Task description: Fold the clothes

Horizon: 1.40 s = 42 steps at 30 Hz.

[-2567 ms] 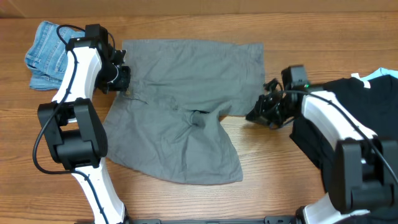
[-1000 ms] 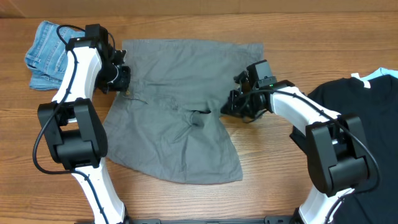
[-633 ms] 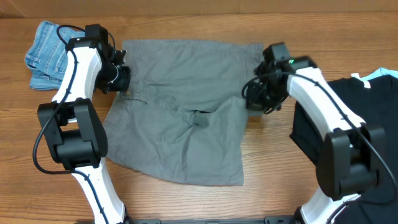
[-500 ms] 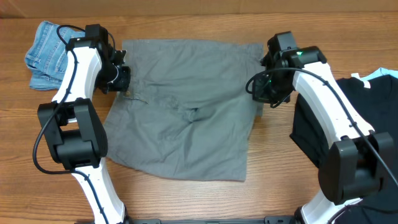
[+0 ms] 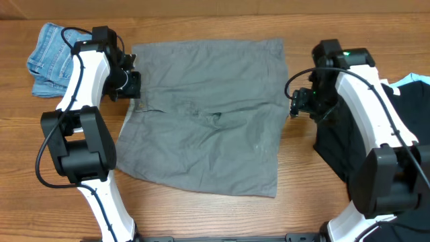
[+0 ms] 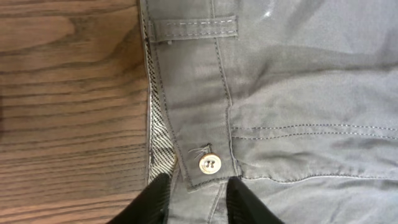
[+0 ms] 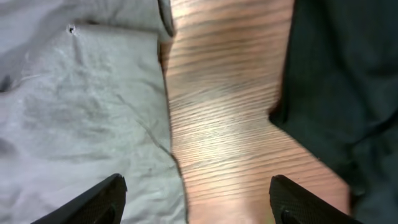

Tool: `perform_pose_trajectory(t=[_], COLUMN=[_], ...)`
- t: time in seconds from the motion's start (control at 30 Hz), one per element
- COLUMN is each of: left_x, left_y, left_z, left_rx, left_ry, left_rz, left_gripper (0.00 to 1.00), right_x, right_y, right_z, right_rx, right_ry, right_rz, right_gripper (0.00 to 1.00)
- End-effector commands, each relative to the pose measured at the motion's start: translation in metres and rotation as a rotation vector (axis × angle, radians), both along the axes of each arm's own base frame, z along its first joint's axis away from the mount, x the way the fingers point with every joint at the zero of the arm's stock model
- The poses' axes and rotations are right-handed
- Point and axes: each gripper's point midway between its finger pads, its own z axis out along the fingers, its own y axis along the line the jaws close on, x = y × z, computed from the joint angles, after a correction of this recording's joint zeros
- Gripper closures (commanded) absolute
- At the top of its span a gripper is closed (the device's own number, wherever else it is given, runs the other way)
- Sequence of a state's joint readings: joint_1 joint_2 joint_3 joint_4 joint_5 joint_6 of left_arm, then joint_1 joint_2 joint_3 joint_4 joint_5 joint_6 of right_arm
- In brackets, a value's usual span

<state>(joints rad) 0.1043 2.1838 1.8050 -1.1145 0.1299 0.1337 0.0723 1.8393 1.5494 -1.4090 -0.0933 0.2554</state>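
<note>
Now: shorts [image 5: 208,114] spread flat, one arm at each side

The grey-olive shorts lie flat in the middle of the wooden table [image 5: 302,208]. Their waistband [image 6: 186,93] is to the left and the leg hems are to the right, with shallow creases around the crotch. The near right corner of the cloth reaches closest to the table's near edge.

The left gripper [image 5: 129,84] sits at the left edge of the shorts, on the far part of the waistband. In its wrist view, the two black fingers [image 6: 155,199] stand a narrow gap apart, and the buttoned end of the waistband runs in between them. The fingertips show at the bottom of the frame, but I cannot tell whether they pinch the cloth. Just past them is a pale button [image 6: 209,163], with a belt loop [image 6: 196,28] farther along. A strip of pale striped lining [image 6: 160,134] shows at the edge beside bare wood.

The right gripper [image 5: 297,107] hangs just beside the right edge of the shorts, holding nothing. Its fingers [image 7: 102,199] are spread wide, one over the edge of the grey cloth and the other over wood near the black t-shirt [image 5: 396,141]. That t-shirt lies at the right side of the table.

A light-blue denim garment [image 5: 47,57] lies bunched at the far left, apart from the shorts.
</note>
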Motion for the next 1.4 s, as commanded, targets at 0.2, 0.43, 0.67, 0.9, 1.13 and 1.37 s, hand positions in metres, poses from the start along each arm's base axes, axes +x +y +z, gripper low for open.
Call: perform_pose_trajectory(t=[0.2,0.43,0.67,0.9,1.13,1.37], left_x=[0.001,0.001,0.000,0.001,0.001,0.001], left_y=[-0.003,-0.003,-0.005,-0.012,-0.011,-0.011], left_z=[-0.002,-0.002,-0.002,-0.001,-0.001,-0.001], left_rx=[-0.004,-0.004,-0.015,-0.052,-0.052,-0.052], left_ry=[0.005,0.006,0.007,0.004,0.004,0.001], left_rz=[0.005,0.004,0.003,0.001,0.001,0.001], left_gripper=[0.61,0.59,0.58,0.58,0.57,0.56], right_x=[-0.072,-0.137,-0.163,-0.180,-0.181,-0.170], right_y=[0.052,0.069,0.069,0.075,0.089,0.090], right_z=[-0.045,-0.075,-0.068,-0.078,-0.098,-0.100], right_rx=[0.269,0.319,0.309,0.345,0.454,0.452], right_ry=[0.245,0.402,0.360,0.350,0.331,0.302], right_rz=[-0.034,-0.074,-0.193,-0.378,-0.435,-0.481], right_gripper=[0.24,0.25,0.25,0.42,0.43,0.76])
